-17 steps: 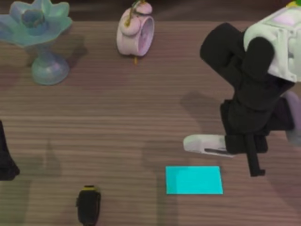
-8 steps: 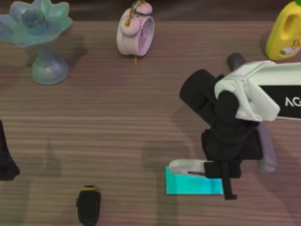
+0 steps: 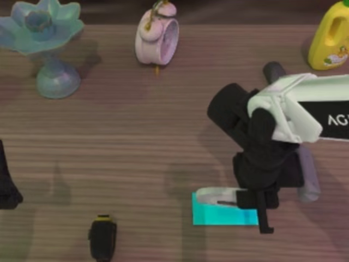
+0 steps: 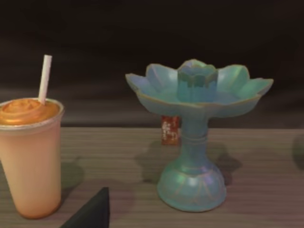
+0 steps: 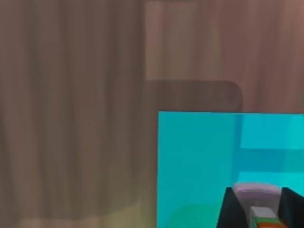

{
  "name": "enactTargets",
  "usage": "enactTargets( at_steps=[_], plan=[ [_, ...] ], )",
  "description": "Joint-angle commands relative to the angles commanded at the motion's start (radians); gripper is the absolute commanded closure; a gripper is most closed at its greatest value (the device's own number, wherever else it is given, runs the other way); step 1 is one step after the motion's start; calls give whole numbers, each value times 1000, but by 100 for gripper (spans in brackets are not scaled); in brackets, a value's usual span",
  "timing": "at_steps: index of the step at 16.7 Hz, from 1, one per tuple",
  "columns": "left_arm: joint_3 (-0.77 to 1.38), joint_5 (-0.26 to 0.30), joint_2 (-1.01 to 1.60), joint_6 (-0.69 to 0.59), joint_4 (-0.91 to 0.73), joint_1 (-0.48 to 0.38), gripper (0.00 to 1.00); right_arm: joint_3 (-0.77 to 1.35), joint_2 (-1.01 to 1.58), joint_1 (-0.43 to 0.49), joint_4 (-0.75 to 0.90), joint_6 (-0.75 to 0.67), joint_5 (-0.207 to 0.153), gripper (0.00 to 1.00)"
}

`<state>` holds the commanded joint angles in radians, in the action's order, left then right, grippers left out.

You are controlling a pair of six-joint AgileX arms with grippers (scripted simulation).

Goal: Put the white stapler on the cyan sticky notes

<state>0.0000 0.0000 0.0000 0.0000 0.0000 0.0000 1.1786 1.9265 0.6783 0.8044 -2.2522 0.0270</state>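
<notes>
The white stapler (image 3: 214,194) lies lengthwise over the far edge of the cyan sticky notes (image 3: 221,216), near the table's front right. My right gripper (image 3: 254,200) is shut on the stapler's right end. In the right wrist view the stapler (image 5: 256,191) shows between the dark fingers (image 5: 231,210), just above the cyan sticky notes (image 5: 199,166); whether it touches them I cannot tell. My left arm (image 3: 6,185) stays parked at the table's left edge.
A dark grey mouse (image 3: 102,238) lies at the front left. Along the back stand a teal lotus stand (image 3: 43,38), a pink alarm clock (image 3: 157,36) and a yellow bottle (image 3: 328,36). The left wrist view shows an orange drink cup (image 4: 31,152) beside the lotus stand (image 4: 192,142).
My right gripper has carried the stapler forward and left, from behind the cyan pad to over its far edge. In the last half second it has barely shifted. The left arm is unmoved.
</notes>
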Motion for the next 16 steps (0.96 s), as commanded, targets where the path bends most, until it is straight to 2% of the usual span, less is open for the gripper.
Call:
enactTargets(
  at_steps=[10,16],
  plan=[
    [0,0,0,0,0,0,0,0,0,0,0,0,0,2],
    [0,0,0,0,0,0,0,0,0,0,0,0,0,0]
  ],
)
